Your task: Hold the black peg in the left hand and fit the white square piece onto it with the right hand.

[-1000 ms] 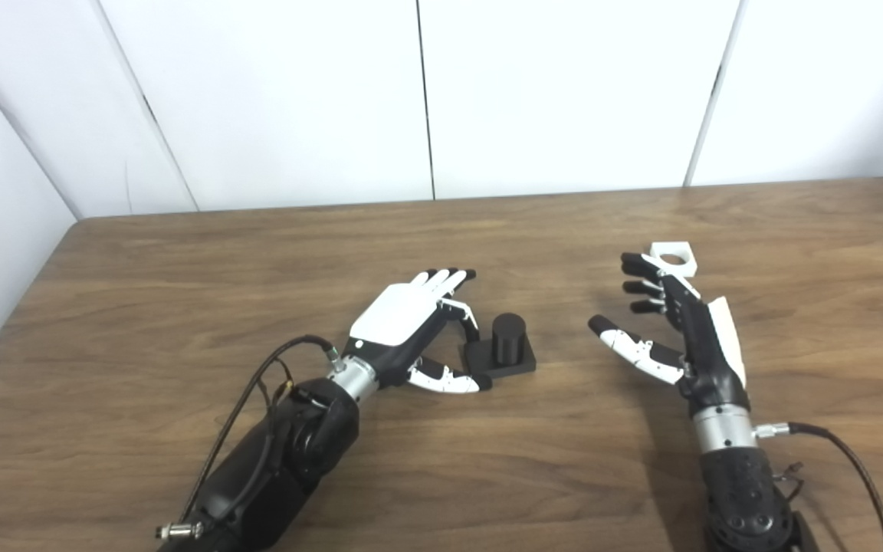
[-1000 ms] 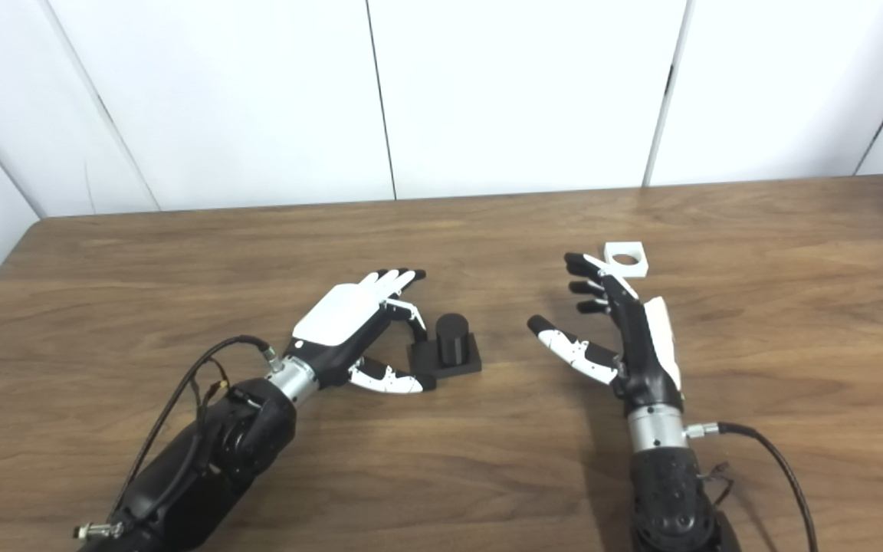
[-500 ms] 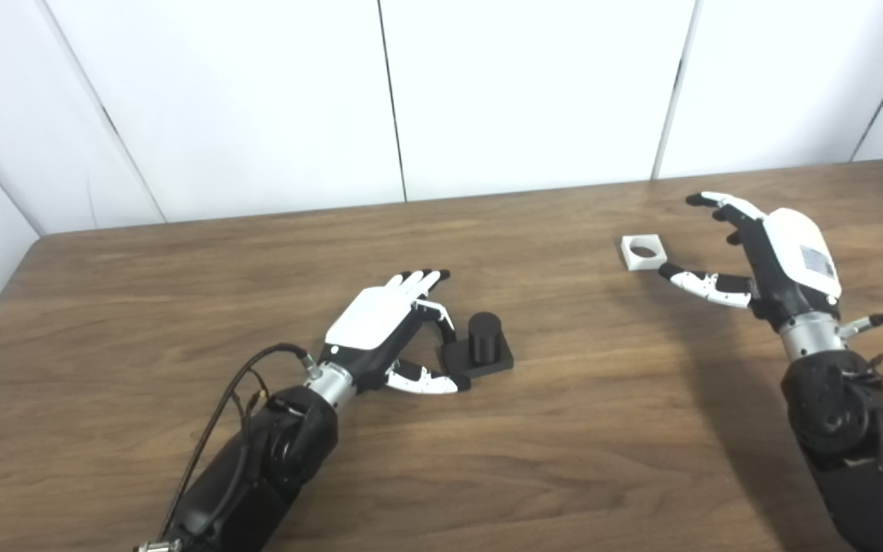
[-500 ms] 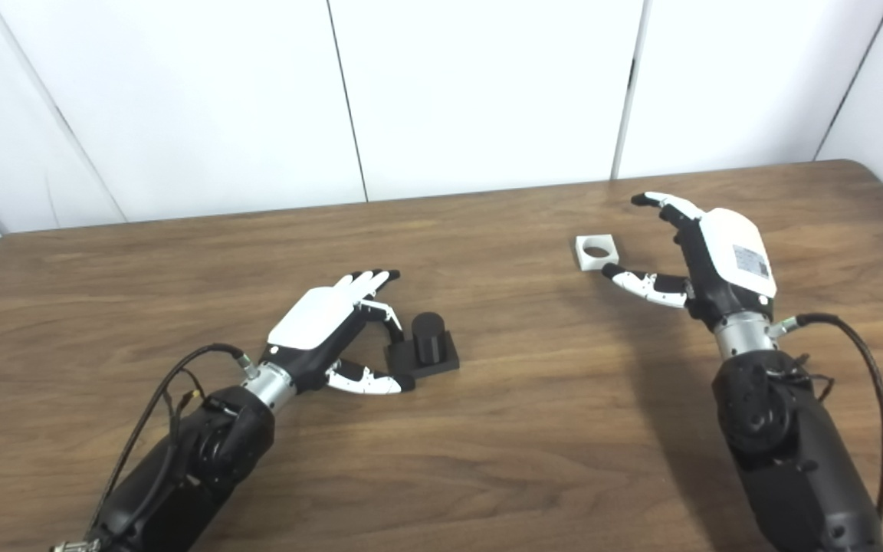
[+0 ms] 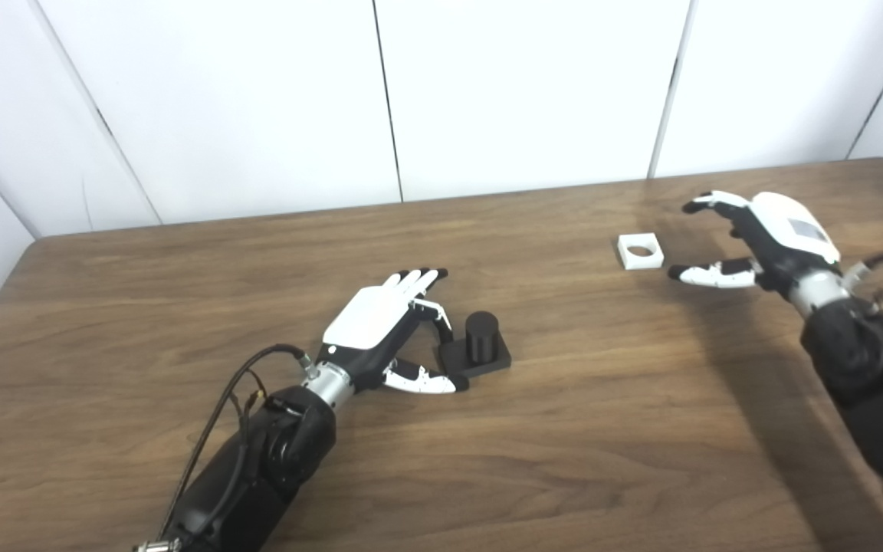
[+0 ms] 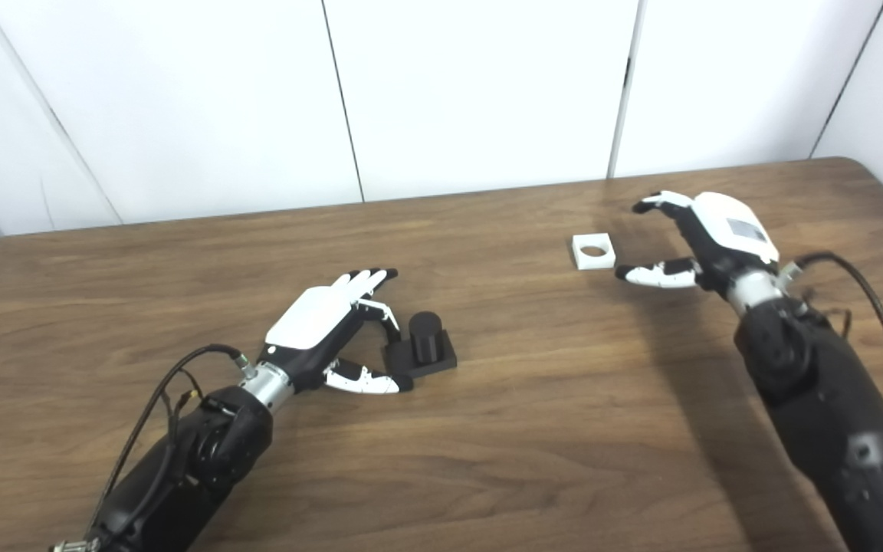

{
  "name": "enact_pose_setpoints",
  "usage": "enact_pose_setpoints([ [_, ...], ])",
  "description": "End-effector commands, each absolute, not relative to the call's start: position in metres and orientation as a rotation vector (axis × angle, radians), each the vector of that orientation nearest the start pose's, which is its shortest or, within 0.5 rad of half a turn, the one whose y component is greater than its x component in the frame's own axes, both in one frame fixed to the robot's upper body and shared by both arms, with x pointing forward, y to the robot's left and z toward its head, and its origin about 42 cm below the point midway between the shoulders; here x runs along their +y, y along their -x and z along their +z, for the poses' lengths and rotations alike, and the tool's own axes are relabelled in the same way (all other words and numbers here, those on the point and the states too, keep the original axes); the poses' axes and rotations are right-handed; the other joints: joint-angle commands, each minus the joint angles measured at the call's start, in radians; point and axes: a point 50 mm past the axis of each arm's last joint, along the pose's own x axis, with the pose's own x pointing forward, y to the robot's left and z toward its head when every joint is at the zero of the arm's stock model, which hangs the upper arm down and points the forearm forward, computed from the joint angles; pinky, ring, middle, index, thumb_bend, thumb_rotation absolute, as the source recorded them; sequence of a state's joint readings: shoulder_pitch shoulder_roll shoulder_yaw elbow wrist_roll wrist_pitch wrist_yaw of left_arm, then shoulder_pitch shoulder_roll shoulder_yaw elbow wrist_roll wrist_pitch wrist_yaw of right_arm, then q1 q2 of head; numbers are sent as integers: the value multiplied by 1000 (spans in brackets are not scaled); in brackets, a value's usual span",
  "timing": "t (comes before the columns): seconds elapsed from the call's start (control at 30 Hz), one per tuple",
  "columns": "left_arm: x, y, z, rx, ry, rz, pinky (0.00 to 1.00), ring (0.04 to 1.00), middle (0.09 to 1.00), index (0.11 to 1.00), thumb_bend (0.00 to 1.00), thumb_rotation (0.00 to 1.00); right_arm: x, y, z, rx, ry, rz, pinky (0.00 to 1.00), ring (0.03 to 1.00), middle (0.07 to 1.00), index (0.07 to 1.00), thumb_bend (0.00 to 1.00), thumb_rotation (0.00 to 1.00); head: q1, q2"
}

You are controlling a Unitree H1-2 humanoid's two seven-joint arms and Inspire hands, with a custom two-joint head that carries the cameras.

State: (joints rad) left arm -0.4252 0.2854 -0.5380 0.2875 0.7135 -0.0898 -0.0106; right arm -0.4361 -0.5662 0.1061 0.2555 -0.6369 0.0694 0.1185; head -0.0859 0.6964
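The black peg [image 5: 480, 337], a short cylinder on a square black base, stands on the wooden table [image 5: 564, 429] near the middle. My left hand [image 5: 384, 322] lies just left of it, fingers spread around the base's left side, thumb [image 5: 422, 380] at its front corner; it looks open, not closed on the peg. The white square piece [image 5: 640, 251] with a round hole lies flat at the back right. My right hand [image 5: 763, 241] hovers just right of it, open, thumb [image 6: 652, 274] pointing toward the piece without touching.
White wall panels [image 5: 518, 92] rise behind the table's far edge. The table's rounded right corner [image 6: 863, 165] is close behind my right hand. Cables trail from both wrists.
The camera has shifted right. My right hand swung from in front of the white piece to its right side and turned palm down. The left hand stays by the peg.
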Motion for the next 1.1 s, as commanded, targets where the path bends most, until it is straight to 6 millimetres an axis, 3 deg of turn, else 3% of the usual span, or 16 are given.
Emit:
enact_pose_setpoints([
  [0.0,180,-369,80,-115,-1260,-627,1000,1000,1000,661,905,413,-371,-437,246,-73,1236,12,734,902,919,800,685,352,-1,0],
  [0.27,181,-371,82,-117,-1256,-623,1000,1000,1000,654,909,401,-357,-462,236,-4,1246,81,729,891,918,800,672,285,4,-2],
  [0.43,182,-372,84,-124,-1257,-621,1000,1000,1000,651,908,398,-342,-475,228,31,1254,108,745,901,930,812,643,317,12,-4],
  [0.8,186,-371,85,-119,-1255,-615,1000,1000,1000,654,915,402,-323,-493,221,47,1257,141,776,917,937,827,623,293,25,-4],
  [1.07,188,-370,85,-127,-1253,-607,1000,1000,1000,648,926,417,-320,-499,219,53,1261,147,794,918,934,832,630,287,33,-3],
])
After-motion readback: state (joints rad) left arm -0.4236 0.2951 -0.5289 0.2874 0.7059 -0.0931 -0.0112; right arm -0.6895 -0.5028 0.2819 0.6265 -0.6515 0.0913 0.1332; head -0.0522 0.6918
